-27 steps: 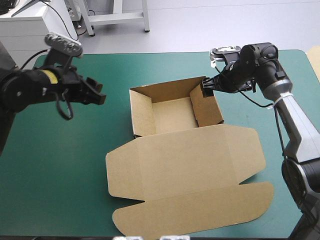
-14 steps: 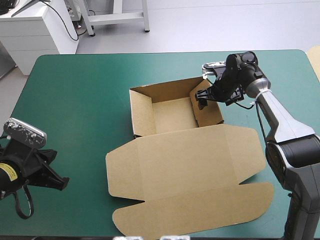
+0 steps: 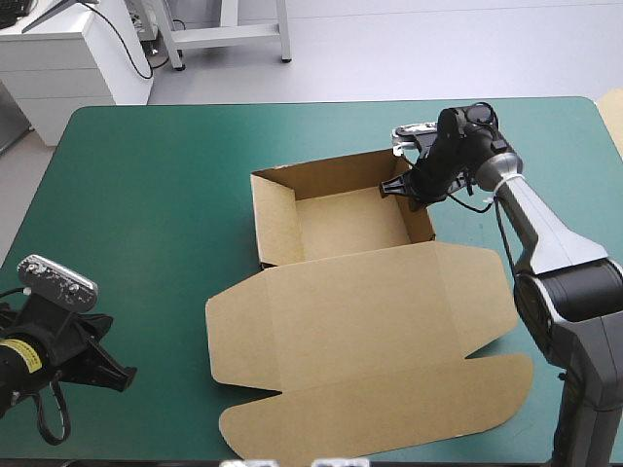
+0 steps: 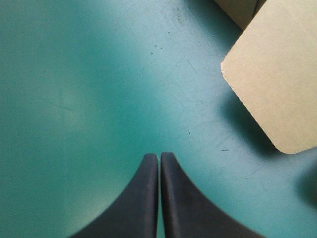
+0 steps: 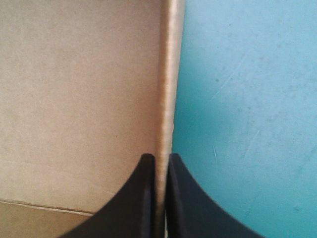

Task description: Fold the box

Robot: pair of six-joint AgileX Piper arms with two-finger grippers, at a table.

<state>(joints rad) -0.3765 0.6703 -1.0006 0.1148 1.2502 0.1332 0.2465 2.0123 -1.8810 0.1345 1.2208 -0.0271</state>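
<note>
the brown cardboard box [image 3: 326, 226] has its tray walls up, big lid [image 3: 370, 311] flat, not folded yet. right black gripper [image 5: 159, 161] pinches the right wall [image 5: 168, 74]; left gripper [image 4: 159, 161] is closed, empty.

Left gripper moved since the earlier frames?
Yes. The left gripper has withdrawn from beside the box to the near-left corner of the table.
</note>
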